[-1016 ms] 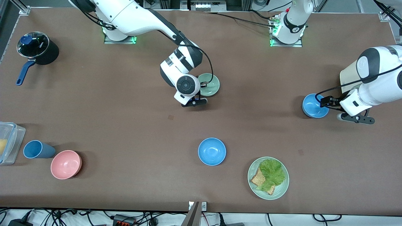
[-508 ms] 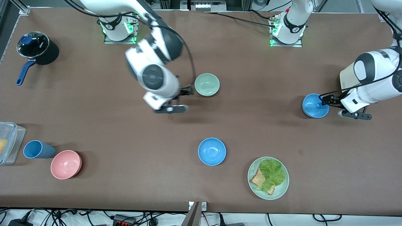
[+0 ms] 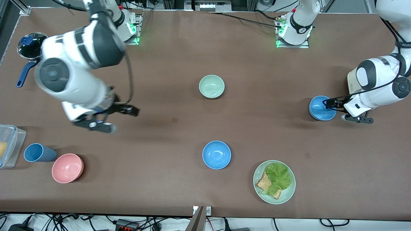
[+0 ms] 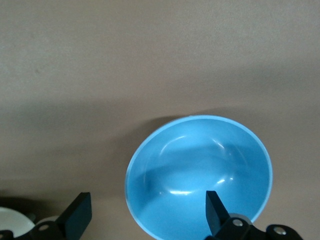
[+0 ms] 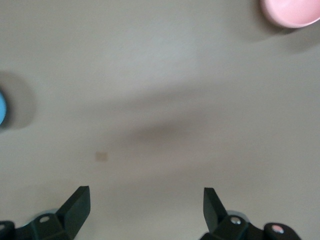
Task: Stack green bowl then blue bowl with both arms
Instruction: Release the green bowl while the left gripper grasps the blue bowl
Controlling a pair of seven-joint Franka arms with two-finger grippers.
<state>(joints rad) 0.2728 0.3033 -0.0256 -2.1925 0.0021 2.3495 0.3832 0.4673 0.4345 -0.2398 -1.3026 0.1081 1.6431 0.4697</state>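
Since the previous frame, the right hand (image 3: 110, 119) has left the green bowl (image 3: 211, 86), empty, fingers spread, over bare brown worktop (image 3: 160, 179). Green bowl: centre. Left hand (image 3: 334, 110), fingers spread, straddles the blue bowl's (image 3: 319, 108) rim at 3 o'clock.

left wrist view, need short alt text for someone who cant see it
The left gripper hangs open at a blue bowl on the brown table, one finger over the bowl's inside, the other outside its rim.

Bowls (image 3: 211, 86) on brown table (image 3: 160, 64)
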